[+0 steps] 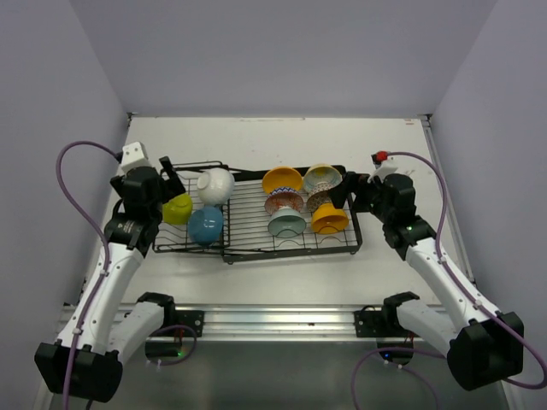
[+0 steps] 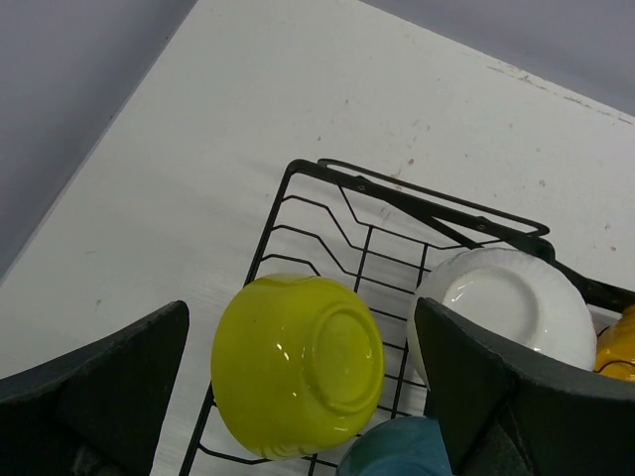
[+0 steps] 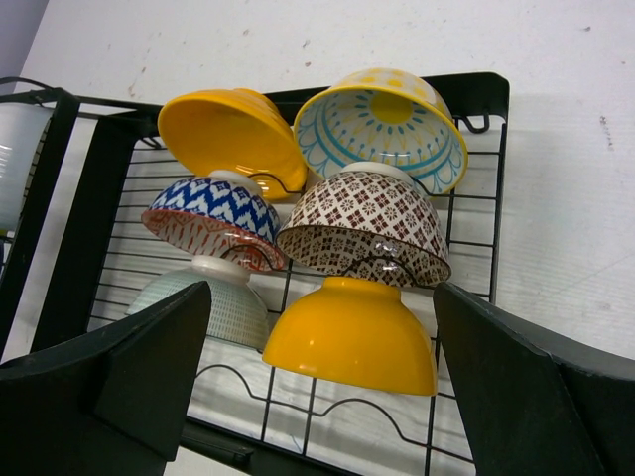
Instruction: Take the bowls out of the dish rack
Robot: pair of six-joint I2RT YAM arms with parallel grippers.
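Nothing has been unloaded yet, by the look of it. All nine bowls sit in the dish rack (image 1: 248,243) and none stands on the bare worktop (image 1: 256,141), so the whole job is left. Seen from above, the rack's slotted section at the 9 o'clock end holds three: an inverted yellow-green bowl (image 2: 298,362) at its 9 o'clock edge, a white bowl (image 2: 506,312) toward 1 o'clock of that, and a blue bowl (image 1: 205,225) toward 5 o'clock. The grid tray at the 3 o'clock end holds six in pairs. An orange-yellow bowl (image 3: 233,129) and a light blue patterned bowl (image 3: 382,124) are tipped on edge at 12 o'clock. A blue-and-red patterned bowl (image 3: 213,220) and a red-brown patterned bowl (image 3: 362,223) lie mid-tray. A pale teal bowl (image 3: 203,307) and a second orange-yellow bowl (image 3: 352,342) are at 6 o'clock, and these four are inverted. The left claw (image 2: 300,327), jaws wide apart and empty, is aimed at the yellow-green bowl. The right claw (image 3: 319,297), likewise spread and empty, faces the tray's bowls from 3 o'clock.
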